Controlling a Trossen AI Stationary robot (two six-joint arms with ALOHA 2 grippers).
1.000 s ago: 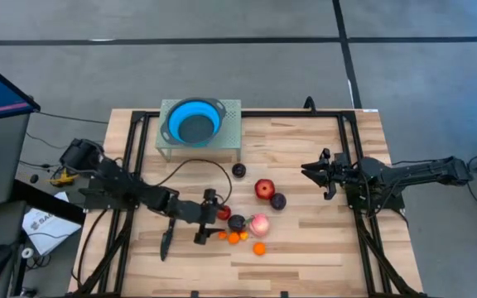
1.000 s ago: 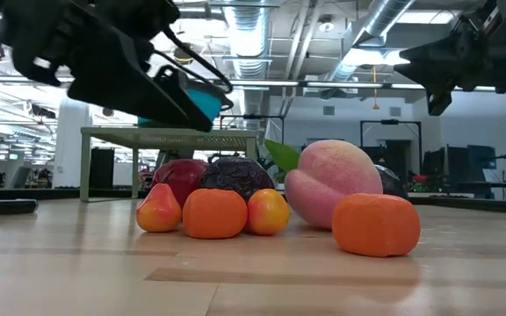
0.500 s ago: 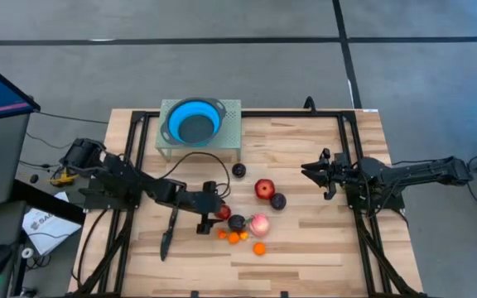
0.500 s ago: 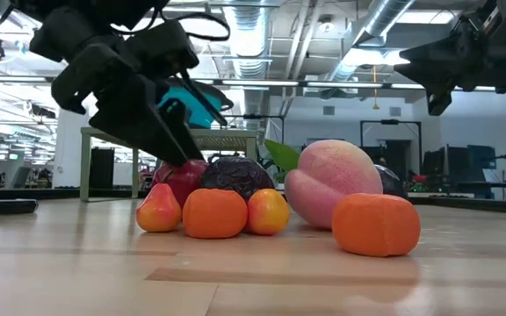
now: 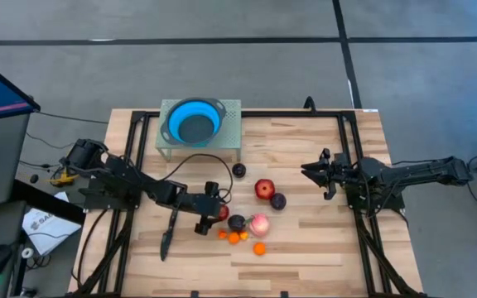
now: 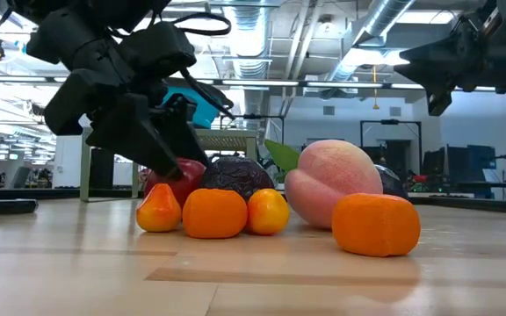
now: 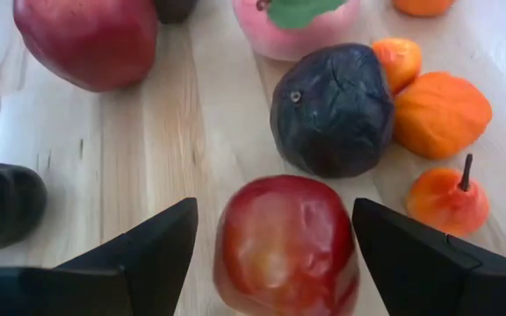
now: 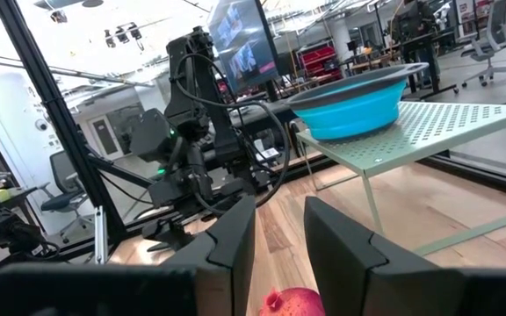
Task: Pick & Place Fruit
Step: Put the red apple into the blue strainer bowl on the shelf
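Note:
Small fruit lie in a cluster at mid-table: a red one [image 5: 222, 213], a dark purple one [image 5: 237, 222], a pink one [image 5: 259, 223], tiny orange ones [image 5: 235, 237], another red one [image 5: 264, 189] and dark ones [image 5: 278, 200] farther off. My left gripper [image 5: 213, 212] is open and low over the table. Its fingers stand on either side of the near red fruit [image 7: 284, 246], which rests on the wood. The blue bowl [image 5: 169, 122] sits on a green stand at the far left. My right gripper [image 5: 311, 171] waits at the right, raised, with a narrow gap between its fingers.
A long black knife [image 5: 166, 236] lies on the table beside my left arm. The green perforated stand [image 5: 232, 116] carries the bowl on thin legs. A black cable [image 5: 190, 161] loops over the wood near it. Black frame rails [image 5: 348, 132] border the table on both sides.
My left gripper has come down and moved toward the table's right and far edges. It has tipped more steeply down, until its open fingers straddle the near red fruit. The fruit have kept their places.

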